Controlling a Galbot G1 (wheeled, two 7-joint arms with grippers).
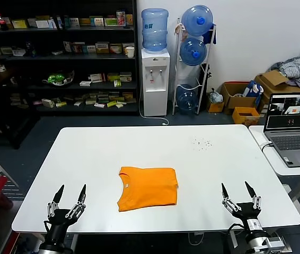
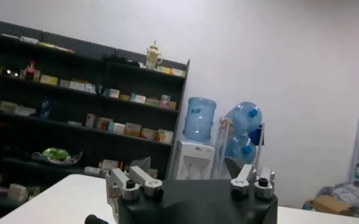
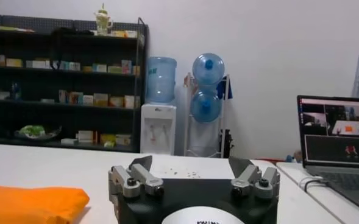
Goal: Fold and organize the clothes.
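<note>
You see the white table (image 1: 155, 148) with the folded orange T-shirt (image 1: 148, 187) lying flat near its front edge. The T-shirt sits between the left gripper (image 1: 69, 193) and the right gripper (image 1: 238, 190), well apart from both. Both jaws stand released and grasp nothing.

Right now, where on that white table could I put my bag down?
Bare table lies left of the orange T-shirt and behind it. Avoid the near edge, where the left gripper and right gripper wait open, and the laptop side.
</note>
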